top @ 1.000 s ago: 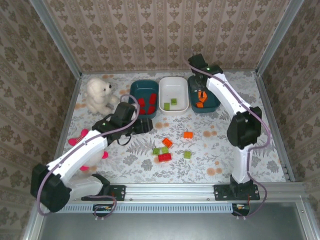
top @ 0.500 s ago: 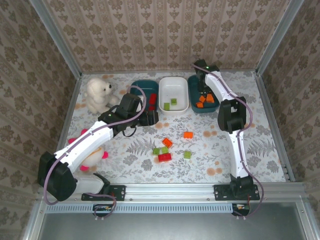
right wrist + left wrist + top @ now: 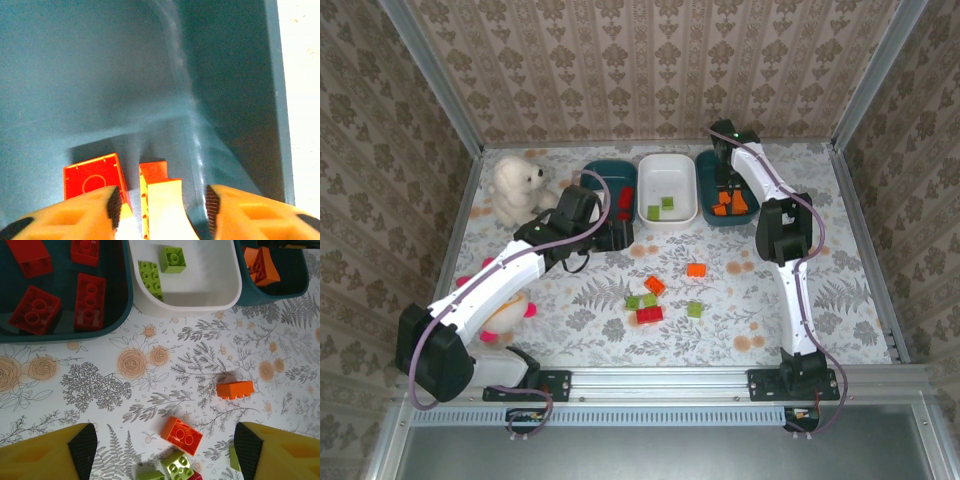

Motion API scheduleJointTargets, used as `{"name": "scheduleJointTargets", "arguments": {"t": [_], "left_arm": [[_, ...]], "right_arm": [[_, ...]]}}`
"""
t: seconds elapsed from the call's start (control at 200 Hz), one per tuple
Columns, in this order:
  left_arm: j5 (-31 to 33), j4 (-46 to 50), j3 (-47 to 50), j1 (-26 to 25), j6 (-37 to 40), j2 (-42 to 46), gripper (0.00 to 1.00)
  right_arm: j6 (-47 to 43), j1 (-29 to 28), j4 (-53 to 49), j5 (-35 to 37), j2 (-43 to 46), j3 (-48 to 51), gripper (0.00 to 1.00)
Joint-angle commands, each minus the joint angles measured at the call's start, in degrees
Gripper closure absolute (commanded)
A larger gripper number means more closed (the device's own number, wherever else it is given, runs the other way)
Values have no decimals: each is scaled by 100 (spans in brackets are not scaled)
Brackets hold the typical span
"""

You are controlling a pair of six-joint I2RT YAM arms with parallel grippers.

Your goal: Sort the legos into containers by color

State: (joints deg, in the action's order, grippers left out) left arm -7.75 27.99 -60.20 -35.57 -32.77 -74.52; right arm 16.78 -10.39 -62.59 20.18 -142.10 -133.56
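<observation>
so the legos (image 3: 654, 288): a handful are loose mid-table, two orange, three green and one red brick (image 3: 650, 314) sitting right up against a green. the rest are sorted, reds in the left teal tub (image 3: 605, 168), two greens in the white tub (image 3: 670, 180), oranges in the right teal tub (image 3: 100, 75). no mix-ups that I can spot

right gripper (image 3: 163, 206) is down inside that right tub with an orange brick (image 3: 152, 172) between its fingers, but the fingers are parted and there's a gap to one pad, so it reads as not pinching anything. I'd call this the drop-off end of an orange run. next for that arm: lift straight up without clipping the tub wall, then go for the loose oranges

left gripper (image 3: 165, 444) hangs spread wide and empty just in front of the tubs, loose bricks under it. my guess is it's lining up a pick. red is the natural target for its side, but the fingers need to straddle it cleanly or they'll drag the green along
</observation>
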Motion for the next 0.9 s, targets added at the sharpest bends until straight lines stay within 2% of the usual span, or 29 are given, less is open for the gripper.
{"name": "scheduleJointTargets", "arguments": {"t": [0.0,0.205,0.305,0.39,0.575,0.785,0.895], "left_arm": [[-51,208,-143,33,242,-21,24],[-25,592,-128,42,596,94,24],[-66,756,-96,33,779,178,24],[-88,883,-31,-10,911,225,25],[-121,1066,291,-305,999,272,26],[-27,995,637,-940,854,128,29],[1,864,425,-1404,1007,-150,30]], "right_arm": [[15,-48,-164,-88,532,-293,45],[-7,-225,-17,-98,1508,-281,46],[-30,-419,285,-239,2258,213,46],[64,-608,709,-550,3133,1056,46],[459,-1137,1644,-1395,5125,3566,44],[1069,-1895,1975,-2299,6953,5978,42],[1606,-2137,2001,-2413,7718,7006,41]]}}
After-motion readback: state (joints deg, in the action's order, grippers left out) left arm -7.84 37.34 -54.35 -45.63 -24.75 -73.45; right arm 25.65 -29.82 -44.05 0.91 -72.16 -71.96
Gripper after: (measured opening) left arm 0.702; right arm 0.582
